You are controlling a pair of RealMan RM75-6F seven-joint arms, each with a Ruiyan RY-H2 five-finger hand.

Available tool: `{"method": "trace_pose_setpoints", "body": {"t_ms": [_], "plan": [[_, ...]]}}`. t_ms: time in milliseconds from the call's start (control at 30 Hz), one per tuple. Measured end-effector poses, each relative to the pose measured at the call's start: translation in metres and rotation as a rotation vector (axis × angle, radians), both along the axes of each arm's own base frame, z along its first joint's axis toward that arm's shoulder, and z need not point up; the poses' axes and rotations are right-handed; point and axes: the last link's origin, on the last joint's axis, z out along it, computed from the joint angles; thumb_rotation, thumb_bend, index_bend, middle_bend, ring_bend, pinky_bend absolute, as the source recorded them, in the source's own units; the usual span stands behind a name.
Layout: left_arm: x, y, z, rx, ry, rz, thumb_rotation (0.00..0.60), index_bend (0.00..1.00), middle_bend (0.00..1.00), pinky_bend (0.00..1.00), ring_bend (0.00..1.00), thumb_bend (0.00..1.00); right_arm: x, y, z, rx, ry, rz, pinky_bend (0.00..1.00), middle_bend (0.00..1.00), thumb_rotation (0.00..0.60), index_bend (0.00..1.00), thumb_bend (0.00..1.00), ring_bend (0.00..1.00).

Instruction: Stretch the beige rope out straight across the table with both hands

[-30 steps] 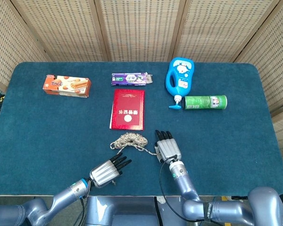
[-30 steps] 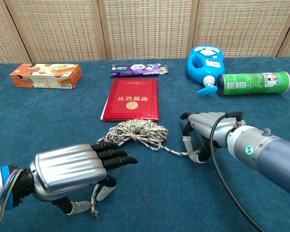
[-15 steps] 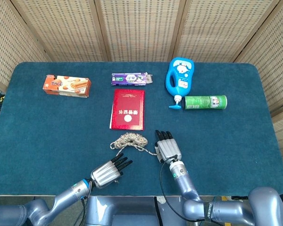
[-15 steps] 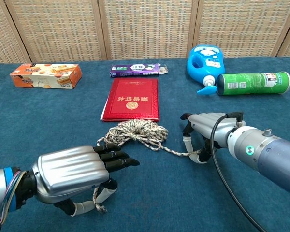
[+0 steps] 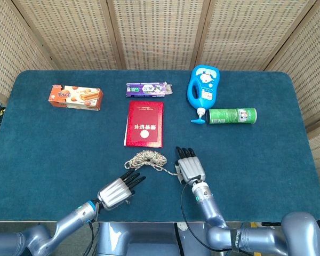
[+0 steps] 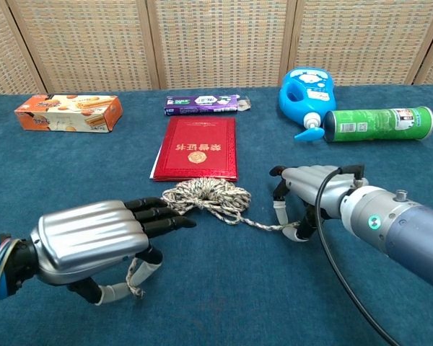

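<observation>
The beige rope (image 5: 146, 157) lies mostly in a loose coil (image 6: 206, 195) near the table's front middle, just below the red booklet. My left hand (image 6: 92, 244) hovers left of the coil, palm down, and pinches one rope end that hangs under it (image 6: 134, 280). My right hand (image 6: 312, 193) sits right of the coil and pinches the other end at the table surface, with a thin strand (image 6: 263, 225) running from the coil to it. In the head view the left hand (image 5: 117, 191) and right hand (image 5: 189, 167) flank the coil.
A red booklet (image 5: 144, 124) lies just beyond the coil. Farther back are a biscuit box (image 5: 75, 97), a purple pack (image 5: 148, 89), a blue bottle (image 5: 203, 88) and a green can (image 5: 232, 116) on its side. The table's front edge is close behind both hands.
My left hand has stayed almost in place with its rope end. The right hand has stayed in place.
</observation>
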Motion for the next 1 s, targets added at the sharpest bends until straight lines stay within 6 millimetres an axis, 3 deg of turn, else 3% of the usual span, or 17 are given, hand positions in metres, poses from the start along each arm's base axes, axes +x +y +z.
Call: {"method": "trace_pose_setpoints", "body": {"t_ms": [200,433,733,1000], "plan": [[-0.019,0.011,0.031,0.072,-0.031,0.064,0.6,0.78,0.0,0.0,0.0,0.41,-0.001,-0.004,0.006,-0.034,0.017,0.022,0.0,0.0,0.6,0.63,0.53,0.0],[-0.054,0.032,0.084,0.213,-0.081,0.185,0.6,0.79,0.0,0.0,0.0,0.42,-0.006,-0.015,0.018,-0.1,0.044,0.019,0.0,0.0,0.6,0.63,0.53,0.0],[-0.101,0.055,0.136,0.351,-0.124,0.336,0.6,0.79,0.0,0.0,0.0,0.42,-0.026,-0.038,0.043,-0.197,0.118,-0.018,0.0,0.0,0.6,0.63,0.53,0.0],[-0.138,0.057,0.172,0.434,-0.126,0.415,0.6,0.79,0.0,0.0,0.0,0.43,-0.051,-0.05,0.07,-0.26,0.191,-0.052,0.0,0.0,0.6,0.63,0.53,0.0]]}}
